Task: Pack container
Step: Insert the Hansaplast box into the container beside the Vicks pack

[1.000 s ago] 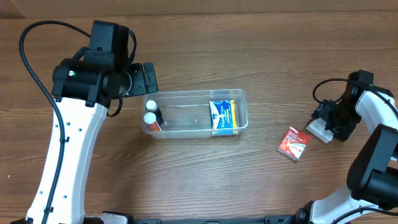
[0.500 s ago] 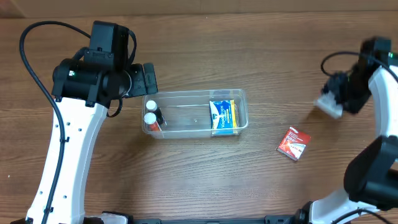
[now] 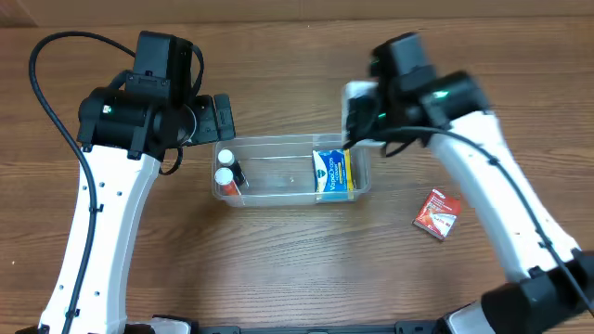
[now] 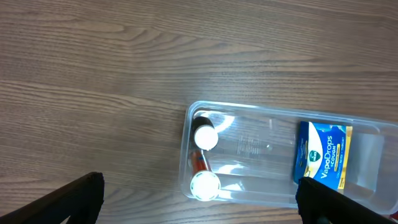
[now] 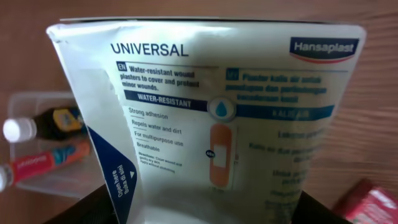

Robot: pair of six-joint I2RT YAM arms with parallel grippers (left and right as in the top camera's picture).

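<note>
Only the right wrist view reads the box (image 5: pixel 205 106), "Hansaplast UNIVERSAL", clamped in the right gripper (image 3: pixel 364 116) by the mid-table container's (image 3: pixel 278 176) right end. The left wrist view reads a "VapoDrops" pack (image 4: pixel 322 154) inside. The left gripper (image 3: pixel 224 117) is spread.

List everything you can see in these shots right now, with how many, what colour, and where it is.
container: one, clear plastic, middle of the table.
small bottles: two, white caps, one with a red label, side by side in the container's left end.
VapoDrops packet: one, blue and yellow, in the container's right end.
plaster box: one, white with blue print, held in the right gripper over the container's right end.
red packet: one, red and white, on the table to the right of the container.
table: one, brown wood.
left gripper: one, black, open, by the container's far left corner.
right gripper: one, black, shut on the plaster box.
</note>
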